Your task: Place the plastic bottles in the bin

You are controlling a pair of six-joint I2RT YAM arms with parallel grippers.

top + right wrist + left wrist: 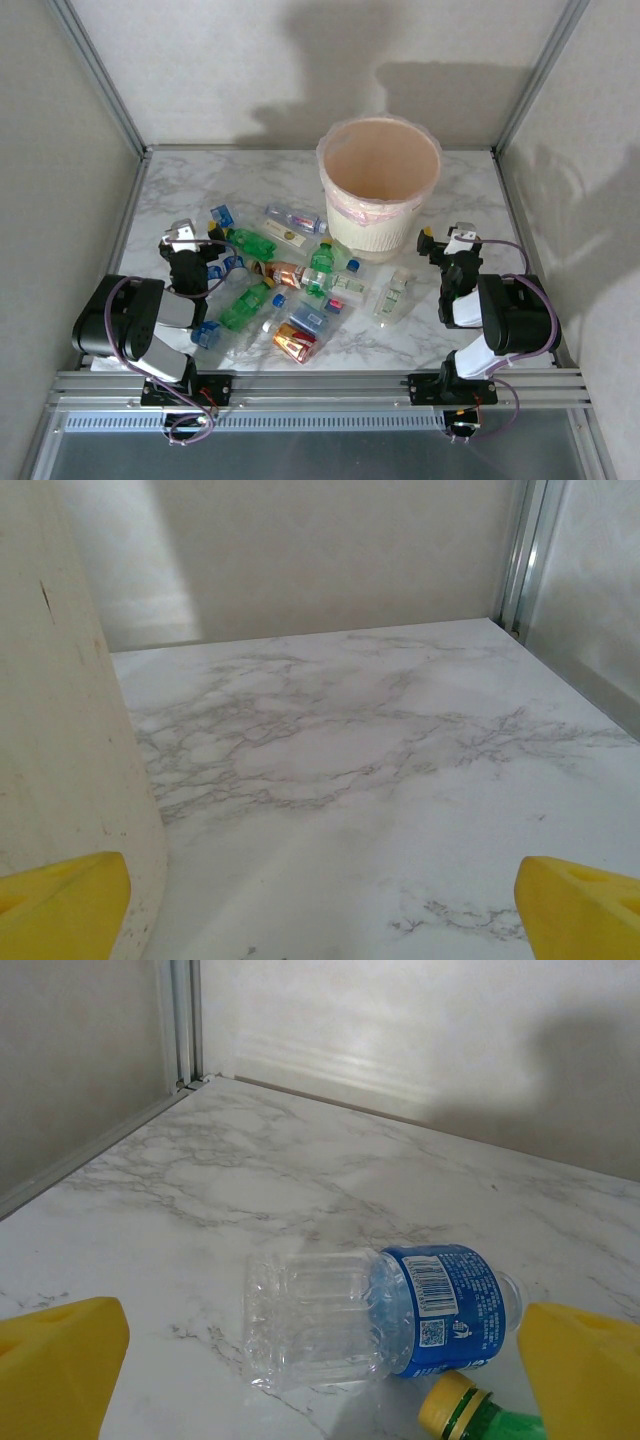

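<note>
Plastic bottles [290,290] are strewn just right of the left claw [322,1375], the nearer one, which is spread wide and empty; a clear bottle [330,1315] lies just ahead of it, long axis crosswise, neck rightward. The right claw [320,905], likewise spread and empty, is flanked leftward by the bin [60,730]. A green bottle [470,1418] is cut off below.
</note>
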